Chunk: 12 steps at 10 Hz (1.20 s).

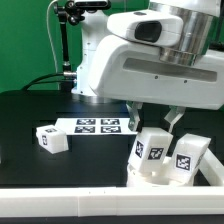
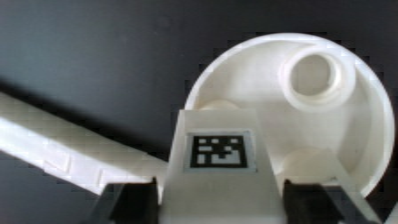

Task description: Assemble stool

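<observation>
The round white seat with a round hole lies flat; in the exterior view it sits at the front right. Two white legs stand upright on it, each with a square marker: one under my gripper and one to the exterior view's right. In the wrist view my gripper is shut on the first leg, a dark finger pressed against each side. A third leg lies loose on the table at the exterior view's left.
The marker board lies flat behind the seat near the arm's base. A long white rail runs along the front edge and shows beside the seat in the wrist view. The table surface is black.
</observation>
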Available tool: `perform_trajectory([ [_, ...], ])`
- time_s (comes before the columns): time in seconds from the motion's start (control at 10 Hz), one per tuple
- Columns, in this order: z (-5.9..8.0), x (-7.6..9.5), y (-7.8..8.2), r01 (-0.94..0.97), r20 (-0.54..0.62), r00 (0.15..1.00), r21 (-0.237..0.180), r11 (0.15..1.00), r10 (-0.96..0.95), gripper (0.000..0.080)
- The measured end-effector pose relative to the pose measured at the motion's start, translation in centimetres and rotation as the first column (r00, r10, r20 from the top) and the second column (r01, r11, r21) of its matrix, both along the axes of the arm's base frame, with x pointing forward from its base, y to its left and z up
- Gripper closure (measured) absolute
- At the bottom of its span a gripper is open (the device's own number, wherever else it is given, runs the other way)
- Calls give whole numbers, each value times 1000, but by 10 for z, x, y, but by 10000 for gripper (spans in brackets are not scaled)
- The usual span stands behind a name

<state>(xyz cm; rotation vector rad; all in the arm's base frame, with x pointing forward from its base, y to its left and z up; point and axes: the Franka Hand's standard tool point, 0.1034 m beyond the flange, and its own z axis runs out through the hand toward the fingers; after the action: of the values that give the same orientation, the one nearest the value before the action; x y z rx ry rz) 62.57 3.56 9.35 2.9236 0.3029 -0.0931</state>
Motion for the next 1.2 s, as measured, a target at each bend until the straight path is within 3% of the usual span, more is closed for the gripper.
perform_trajectory([
  [0.4,-1,-1,10,388,65,918,39,921,-390,466],
  [1.1,-1,-2,22,691,109,712,71,719,-694,466],
  [1.2,-2,-2,24,749,111,649,82,658,-753,466],
])
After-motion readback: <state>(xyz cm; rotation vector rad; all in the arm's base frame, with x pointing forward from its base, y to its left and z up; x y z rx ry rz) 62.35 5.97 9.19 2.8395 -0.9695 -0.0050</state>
